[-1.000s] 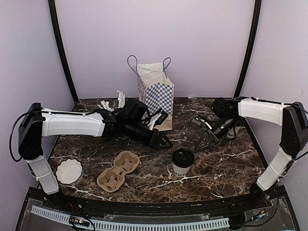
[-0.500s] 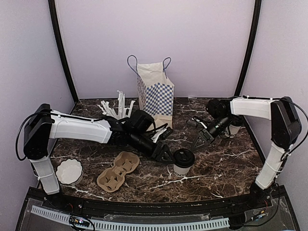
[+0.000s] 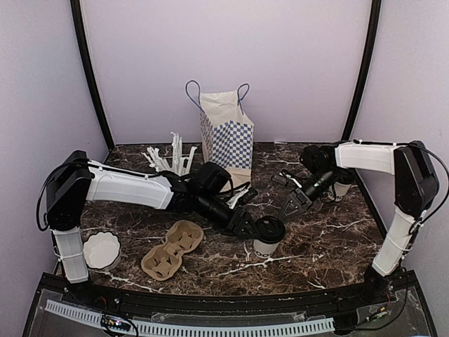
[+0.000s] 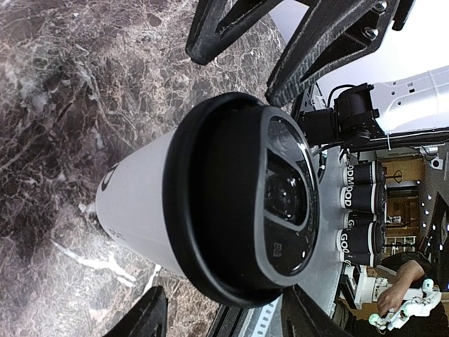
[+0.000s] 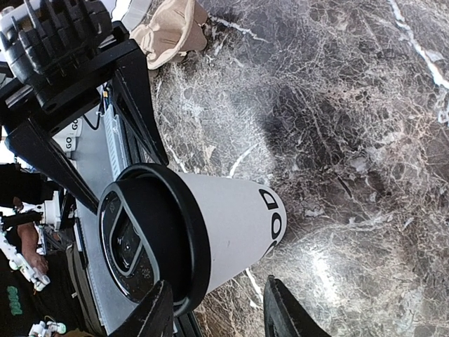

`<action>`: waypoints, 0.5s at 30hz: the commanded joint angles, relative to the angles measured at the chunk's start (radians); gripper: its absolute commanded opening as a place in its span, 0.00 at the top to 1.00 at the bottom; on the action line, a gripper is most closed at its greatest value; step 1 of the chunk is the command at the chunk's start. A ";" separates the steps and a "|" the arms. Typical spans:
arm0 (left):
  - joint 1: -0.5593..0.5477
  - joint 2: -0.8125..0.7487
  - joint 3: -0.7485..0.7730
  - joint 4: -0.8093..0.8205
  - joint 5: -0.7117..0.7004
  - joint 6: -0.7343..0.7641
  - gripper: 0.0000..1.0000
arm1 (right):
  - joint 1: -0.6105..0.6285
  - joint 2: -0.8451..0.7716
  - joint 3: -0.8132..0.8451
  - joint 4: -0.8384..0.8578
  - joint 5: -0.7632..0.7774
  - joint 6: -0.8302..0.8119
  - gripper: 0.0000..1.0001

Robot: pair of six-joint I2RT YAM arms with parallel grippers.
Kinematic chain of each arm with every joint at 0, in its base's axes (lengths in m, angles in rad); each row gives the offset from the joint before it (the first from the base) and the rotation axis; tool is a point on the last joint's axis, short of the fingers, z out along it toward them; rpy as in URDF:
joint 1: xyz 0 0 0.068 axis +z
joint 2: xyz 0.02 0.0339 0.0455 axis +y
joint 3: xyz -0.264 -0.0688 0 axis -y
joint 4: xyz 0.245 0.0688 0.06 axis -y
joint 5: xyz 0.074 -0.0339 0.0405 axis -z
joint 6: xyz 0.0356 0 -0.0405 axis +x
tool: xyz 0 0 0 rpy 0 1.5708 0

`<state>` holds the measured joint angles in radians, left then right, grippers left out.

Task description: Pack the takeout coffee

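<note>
The nearer coffee cup (image 3: pixel 267 237) stands upright on the marble table (image 3: pixel 330 239), a little toward 5 o'clock of its middle, with its black lid (image 4: pixel 242 210) seated on. By the look of it, the paper wall is thin. The cup is light if empty, top-heavy and sloshing if filled. A hard squeeze would dent it, and pinching the lid could pop it off. The best hold is on the white wall just under the lid rim, where the rolled edge stiffens it, with gentle pressure.

The left gripper (image 3: pixel 247 223) is at the cup's 9 o'clock, jaws about half open beside its lid and not yet pressing. The right gripper (image 3: pixel 290 205) hangs at 1 o'clock, jaws apart and empty. A second cup (image 3: pixel 342 188) stands toward 2 o'clock, partly hidden by the right arm. The carrier (image 3: pixel 172 247) lies at 9 o'clock and the checked bag (image 3: pixel 228 137) at 11.
</note>
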<state>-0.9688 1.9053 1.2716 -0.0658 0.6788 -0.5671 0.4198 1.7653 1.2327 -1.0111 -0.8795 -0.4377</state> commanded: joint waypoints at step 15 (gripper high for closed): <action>0.021 0.145 -0.002 -0.254 -0.150 0.057 0.54 | 0.031 0.087 -0.045 0.075 0.227 0.095 0.63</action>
<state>-0.9665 1.9495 1.3048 -0.1299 0.6952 -0.5392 0.4332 1.7847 1.2274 -0.9890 -0.8444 -0.3874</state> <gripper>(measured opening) 0.475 0.381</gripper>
